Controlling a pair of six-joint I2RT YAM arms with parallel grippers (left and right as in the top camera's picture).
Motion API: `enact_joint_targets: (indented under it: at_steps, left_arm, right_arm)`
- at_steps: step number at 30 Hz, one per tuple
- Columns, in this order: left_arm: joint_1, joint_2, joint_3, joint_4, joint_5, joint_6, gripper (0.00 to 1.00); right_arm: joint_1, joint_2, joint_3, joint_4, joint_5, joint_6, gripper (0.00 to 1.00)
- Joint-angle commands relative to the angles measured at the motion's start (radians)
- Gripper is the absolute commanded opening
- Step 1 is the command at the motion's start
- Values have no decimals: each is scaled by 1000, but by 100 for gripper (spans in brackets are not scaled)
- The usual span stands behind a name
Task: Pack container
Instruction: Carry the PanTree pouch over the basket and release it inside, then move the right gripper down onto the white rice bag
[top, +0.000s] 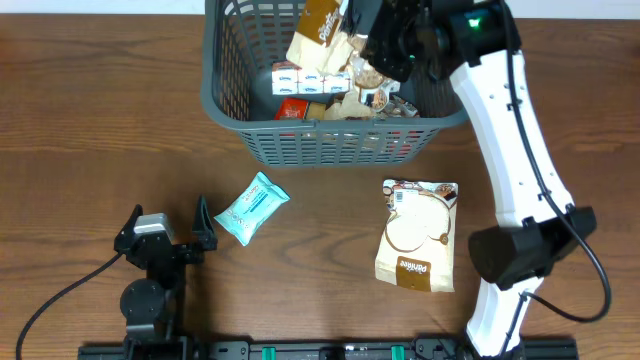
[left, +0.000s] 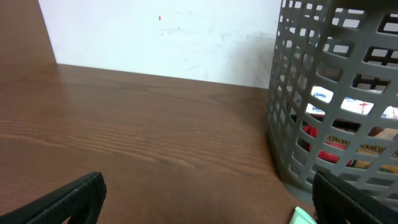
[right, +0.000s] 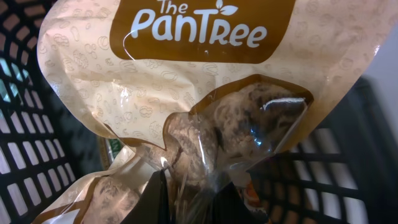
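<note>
container (top: 330, 146) at far edge part-filled; right gripper (top: 358, 40) apparently clamps a Pantree bag (right: 199, 93) above it; left gripper (top: 167, 228) spread, empty; teal pack (top: 252, 207) and tan bag (top: 418, 235) unpacked.

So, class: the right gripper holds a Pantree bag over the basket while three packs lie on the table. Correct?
Two, not three: the overhead view shows only a teal pack and a loose Pantree bag on the table. The right gripper's held bag hangs over the basket.
</note>
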Motion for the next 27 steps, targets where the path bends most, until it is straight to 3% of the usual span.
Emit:
enact_joint_targets:
  at_steps: [1, 8, 16, 22, 27]
  left_arm:
    - [-1, -5, -15, -31, -8, -2, 99]
    - [-1, -5, -15, -31, -8, -2, 99]
    - [-1, -5, -15, -31, -8, -2, 99]
    - [-1, -5, -15, -32, -8, -2, 99]
    - [-1, -5, -15, -51, -8, -2, 99]
  right_arm:
    - [14, 63, 13, -21, -20, -4, 1]
    - [14, 131, 13, -58, -43, -11, 2]
    - [13, 153, 13, -60, -42, -3, 28]
    - [13, 150, 13, -47, -42, 2, 31]
    - [13, 117, 13, 21, -42, 102, 31]
